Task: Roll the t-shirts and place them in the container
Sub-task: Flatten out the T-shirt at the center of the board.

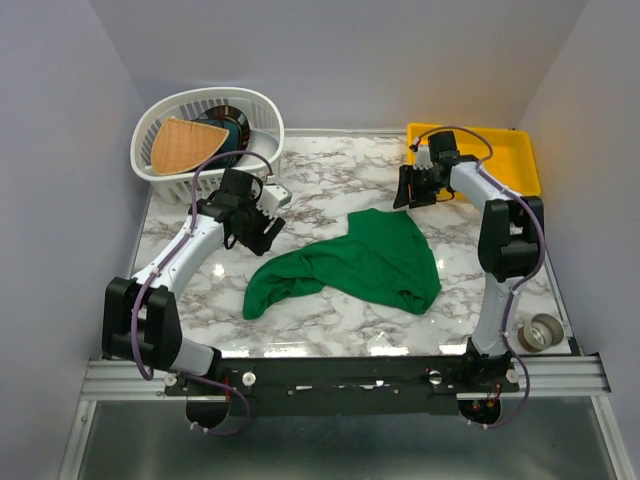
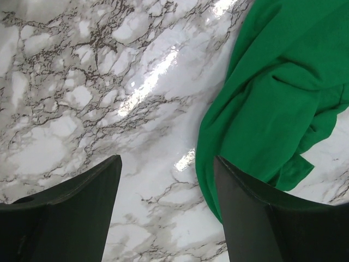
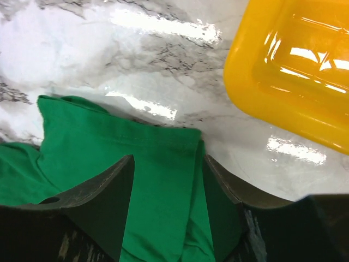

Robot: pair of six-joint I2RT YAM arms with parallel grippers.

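Left arm (image 1: 185,250): white tubular links, black joint housings | Right arm (image 1: 492,300): same white-and-black build | Cabling: thin purple cable (image 1: 133,330) looped outside each arm, ending behind the tool | Left gripper (image 2: 166,164): matte black wedge fingers (image 2: 71,213), clean | Right gripper (image 3: 166,164): matte black wedge fingers (image 3: 92,213), pale scuff specks toward the roots

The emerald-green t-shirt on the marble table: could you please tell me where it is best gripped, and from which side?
Probably the flat stitched edge at the far end of the crumpled emerald-green t-shirt, taken from above: it lies straight and unbunched, just ahead of the open right gripper.
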